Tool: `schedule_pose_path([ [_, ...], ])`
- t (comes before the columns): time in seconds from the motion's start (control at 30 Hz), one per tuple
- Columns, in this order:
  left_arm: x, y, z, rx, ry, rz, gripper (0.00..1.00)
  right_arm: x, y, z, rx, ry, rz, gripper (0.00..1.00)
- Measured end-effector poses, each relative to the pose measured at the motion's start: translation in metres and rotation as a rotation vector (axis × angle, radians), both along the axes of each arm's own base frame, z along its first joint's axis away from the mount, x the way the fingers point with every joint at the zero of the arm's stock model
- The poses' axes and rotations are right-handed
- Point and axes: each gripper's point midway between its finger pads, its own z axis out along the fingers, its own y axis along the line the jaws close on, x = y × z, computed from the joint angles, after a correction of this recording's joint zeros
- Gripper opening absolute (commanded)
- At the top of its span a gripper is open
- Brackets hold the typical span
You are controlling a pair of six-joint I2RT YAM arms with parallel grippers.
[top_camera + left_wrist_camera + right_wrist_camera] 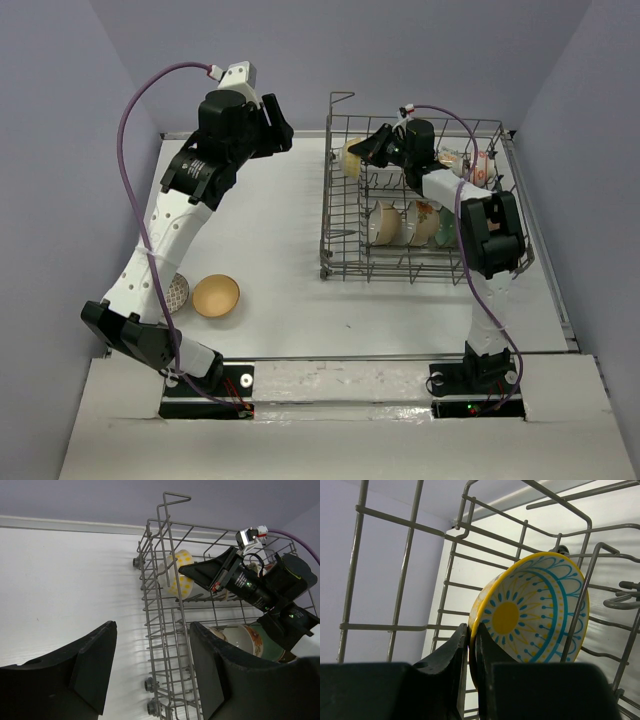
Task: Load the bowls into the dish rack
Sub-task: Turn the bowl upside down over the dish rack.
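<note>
The grey wire dish rack (pixel 325 245) stands at the back right of the table. My right gripper (pixel 372 148) is inside its far left corner, shut on the rim of a yellow bowl (pixel 535 605) with a blue pattern and yellow centre. The bowl stands on edge against the rack wires (pixel 400 592); the left wrist view shows its yellow-dotted outside (pixel 181 572). Several other bowls (pixel 405 222) stand in the rack's front row. My left gripper (pixel 152 630) hangs open and empty above the table, just left of the rack (pixel 150 595). A tan bowl (pixel 216 296) lies on the table at the front left.
A small patterned bowl (pixel 178 293) lies partly hidden under my left arm, beside the tan bowl. Lilac walls close the table at the back and both sides. My right arm (pixel 490 235) reaches over the rack's right side.
</note>
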Motion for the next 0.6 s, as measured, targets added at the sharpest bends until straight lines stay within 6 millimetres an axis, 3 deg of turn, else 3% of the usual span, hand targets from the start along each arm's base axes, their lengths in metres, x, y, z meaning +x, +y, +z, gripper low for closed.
schedule_pose_path([
  [0.6,0.0001,-0.0001,-0.0022,0.001,0.005,0.000,0.69,0.0013,-0.0093,-0.0008,-0.098,-0.003,-0.075,0.20],
])
